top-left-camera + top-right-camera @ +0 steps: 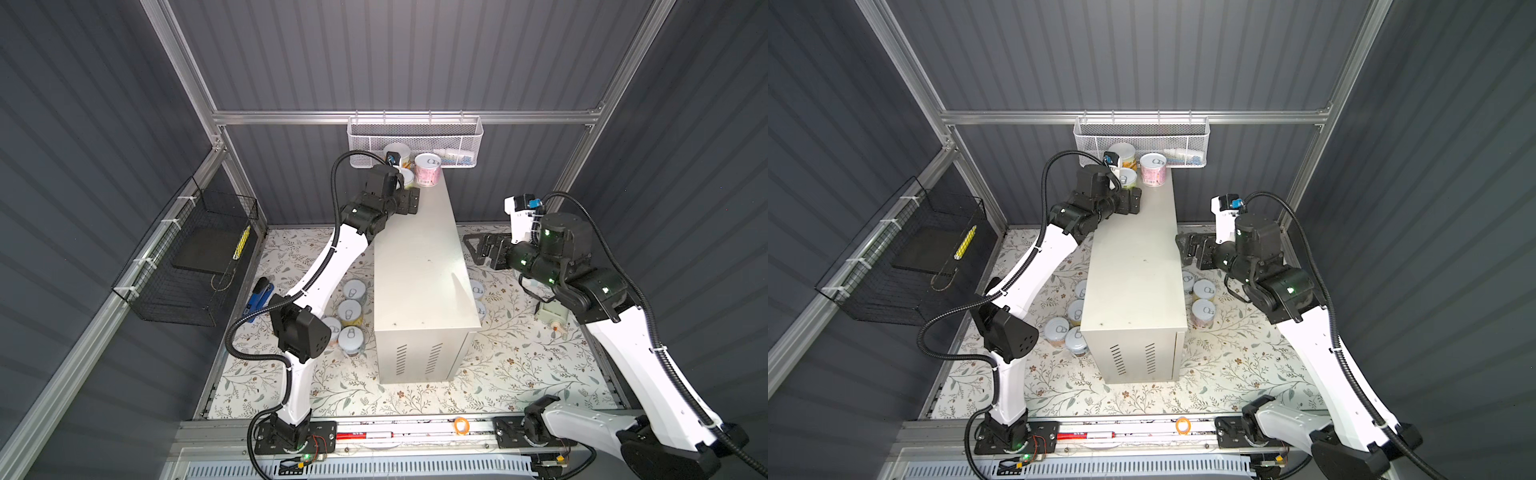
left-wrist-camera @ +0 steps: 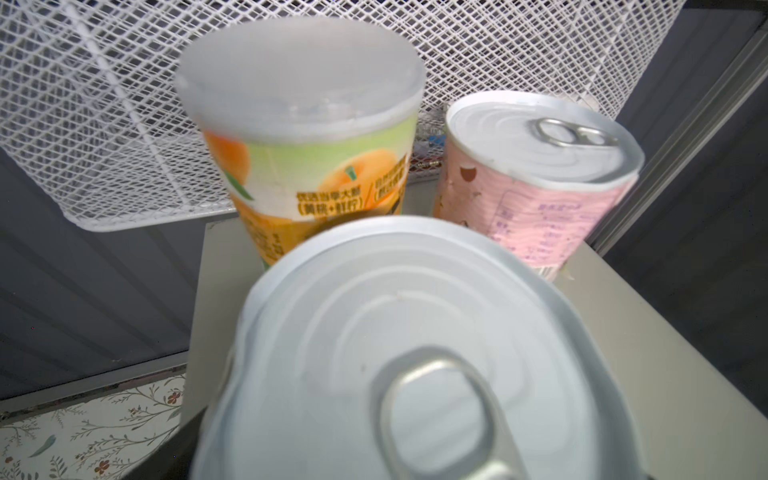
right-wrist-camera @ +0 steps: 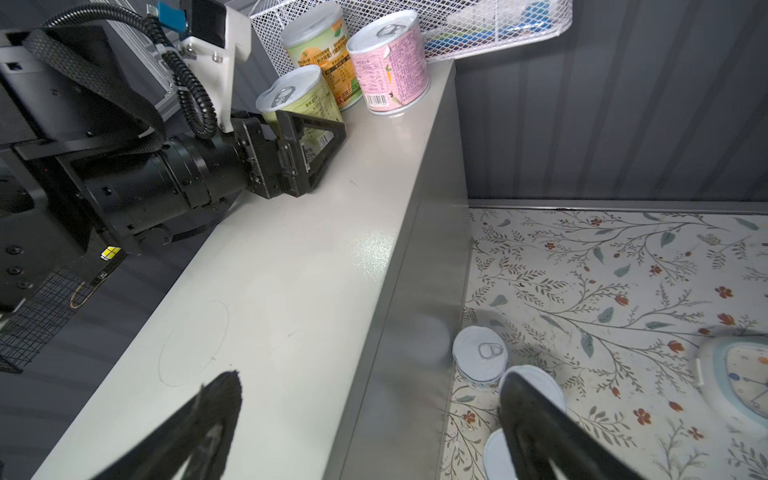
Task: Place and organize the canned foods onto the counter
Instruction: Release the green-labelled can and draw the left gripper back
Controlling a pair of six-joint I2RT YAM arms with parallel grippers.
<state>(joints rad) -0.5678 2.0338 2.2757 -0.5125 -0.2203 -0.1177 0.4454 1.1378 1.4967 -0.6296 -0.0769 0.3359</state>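
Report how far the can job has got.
Done: the tall orange can and the pink can stand at the far end of the counter. Now: a third can stands there between the left gripper's jaws; grip unclear. Left: seven cans on the floral floor, four left of the counter, three right; right gripper open, empty.

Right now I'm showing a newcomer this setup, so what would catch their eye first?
Three cans huddle at the far end of the counter by a white mesh basket, the left gripper straddling the nearest one. More cans stand on the floral floor either side of the counter, and the right gripper hangs open at its edge.
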